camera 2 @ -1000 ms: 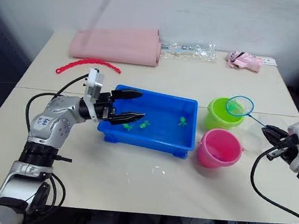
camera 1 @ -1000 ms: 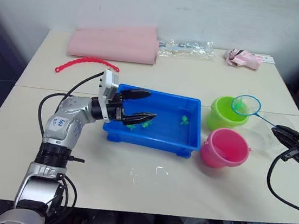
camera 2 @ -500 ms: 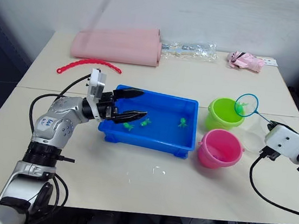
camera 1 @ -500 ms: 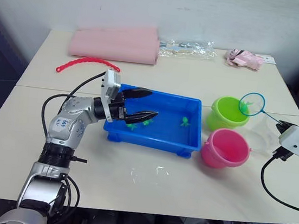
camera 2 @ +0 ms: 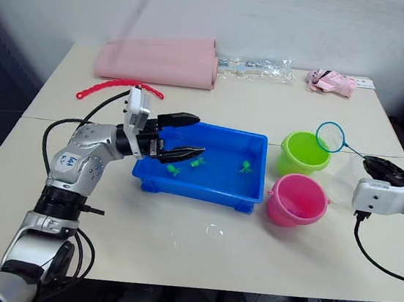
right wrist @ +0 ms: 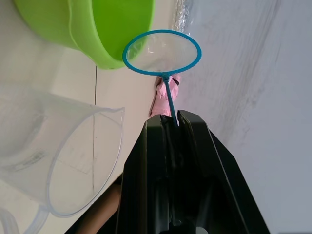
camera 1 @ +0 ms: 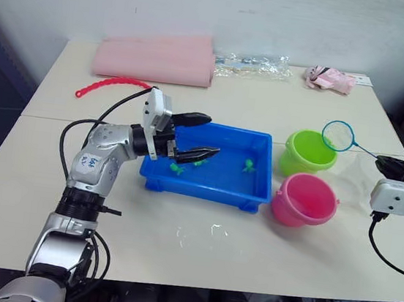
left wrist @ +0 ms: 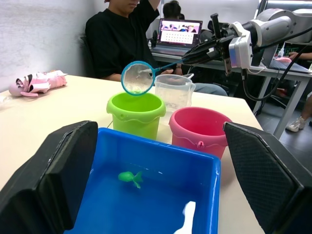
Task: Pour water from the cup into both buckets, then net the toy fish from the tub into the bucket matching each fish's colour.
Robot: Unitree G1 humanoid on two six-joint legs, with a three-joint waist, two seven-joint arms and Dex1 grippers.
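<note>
Clamped on the thin stick handle, the right gripper [right wrist: 171, 127] holds the net [camera 1: 339, 135] with its hoop raised just above the far rim of the lime green bucket [camera 1: 308, 154]; the hoop looks empty. Handle axis runs from the gripper at the robot's right, slanting up and leftward to the hoop.

Left gripper [camera 1: 195, 135] hangs over the left end of the blue tub [camera 1: 252, 190], jaws wide apart, holding nothing.

Green fish [camera 1: 248, 163] lie in the tub's water, one near the right end, others [camera 2: 173, 168] by the left gripper. So the next catch lies to the net's left and lower, past both buckets; the right arm has the tool, the left is nearer.

Pink bucket [camera 1: 304, 200] stands just in front of the green one; clear cup [left wrist: 173, 91] sits beside them.

Beige table [camera 1: 248, 252], room open. A seated person [left wrist: 125, 36] is at the table's right edge.
</note>
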